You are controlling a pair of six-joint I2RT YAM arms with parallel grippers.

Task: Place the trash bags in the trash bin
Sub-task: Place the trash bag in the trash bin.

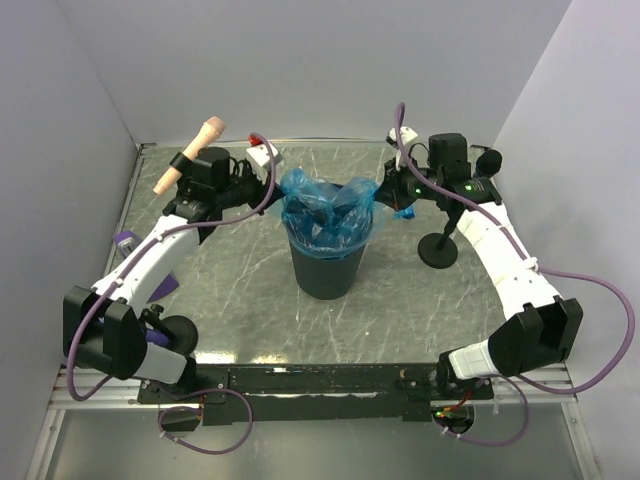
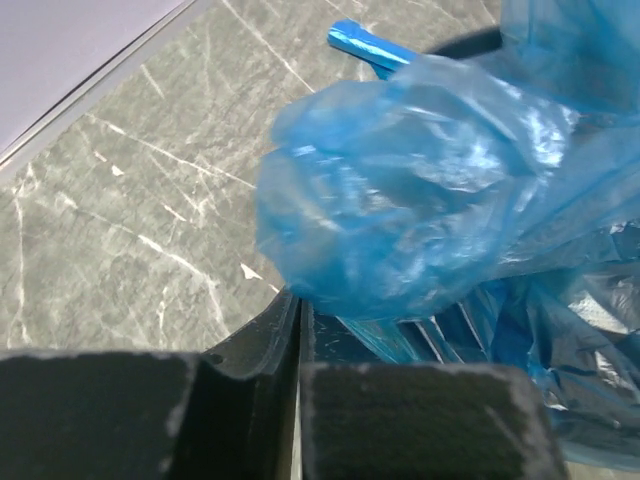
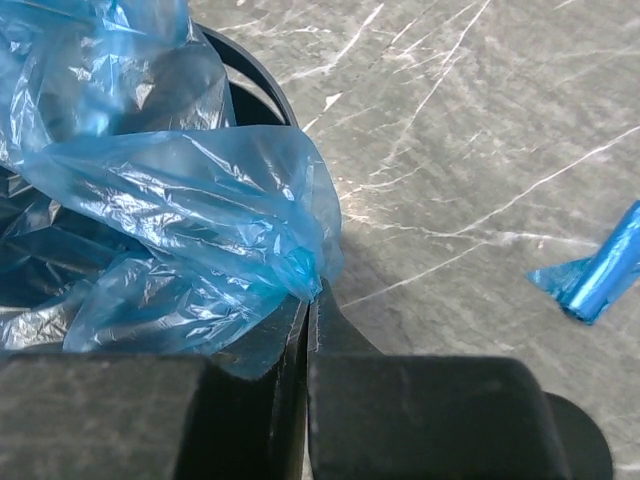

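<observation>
The dark round trash bin point(image 1: 326, 270) stands mid-table. A crinkly blue trash bag point(image 1: 327, 208) is spread over its mouth and sags inside. My left gripper point(image 1: 274, 182) is at the bin's left rim; in the left wrist view its jaws point(image 2: 298, 302) stand almost together, with the bag point(image 2: 420, 190) bulging over the tips. My right gripper point(image 1: 386, 196) is at the right rim, shut, pinching a corner of the bag point(image 3: 200, 200) at its tips point(image 3: 316, 294). A small blue roll point(image 3: 602, 278) lies on the table beyond the bin point(image 3: 252, 78), also visible from the left wrist point(image 2: 364, 44).
A black round stand base point(image 1: 438, 250) with its post stands right of the bin. Another black base point(image 1: 176, 330) sits near the left arm. A pink-headed microphone point(image 1: 190, 158) is at the back left. Grey walls enclose the marbled table point(image 1: 420, 320).
</observation>
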